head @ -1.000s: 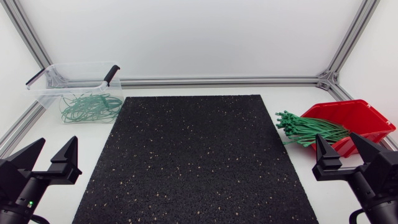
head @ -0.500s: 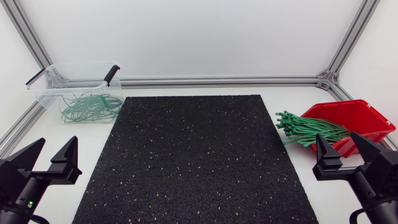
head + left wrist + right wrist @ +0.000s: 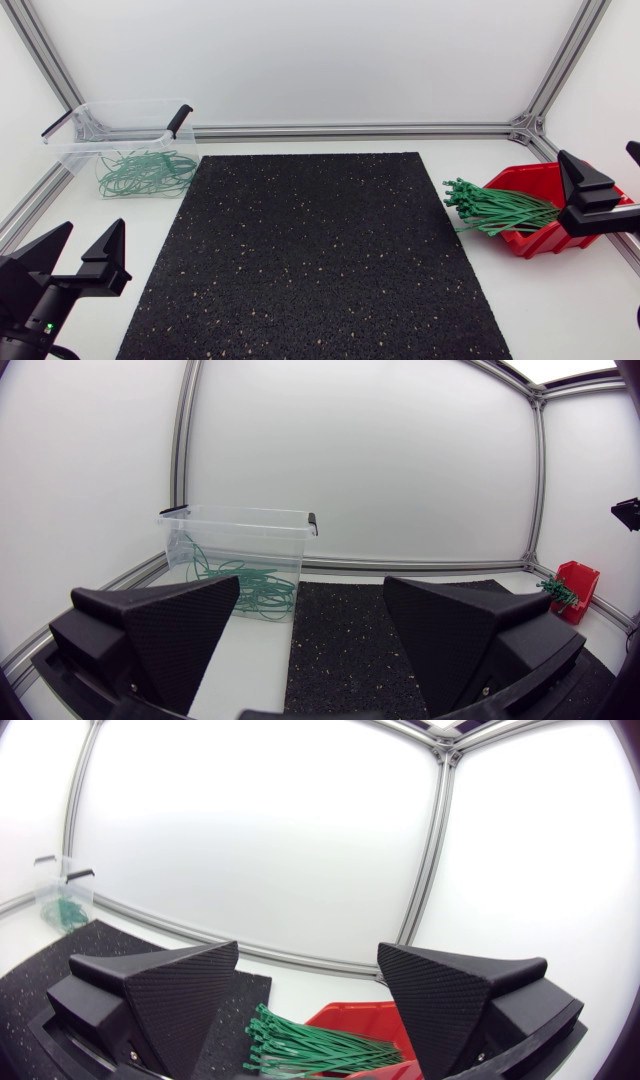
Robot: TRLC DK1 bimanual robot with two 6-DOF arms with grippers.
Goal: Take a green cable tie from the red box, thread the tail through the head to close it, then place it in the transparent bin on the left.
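Observation:
A bundle of green cable ties [image 3: 495,209] [image 3: 315,1043] lies in the red box [image 3: 547,181] [image 3: 372,1018] at the table's right, heads sticking out over the box's left rim. My right gripper [image 3: 612,188] [image 3: 308,995] hangs open at the front right, short of the box, with the ties below and ahead of its fingers. The transparent bin [image 3: 122,146] [image 3: 238,547] at the back left holds several closed green ties [image 3: 142,170]. My left gripper [image 3: 74,250] [image 3: 312,625] stands open and empty at the front left, the bin well ahead of it.
A black speckled mat [image 3: 315,251] covers the middle of the table. Aluminium frame rails [image 3: 350,131] run along the back and side edges. The bin has black lid clips [image 3: 179,120] on its rim.
My right gripper has risen almost straight up at the table's front right, still short of the red box. The left arm has not moved.

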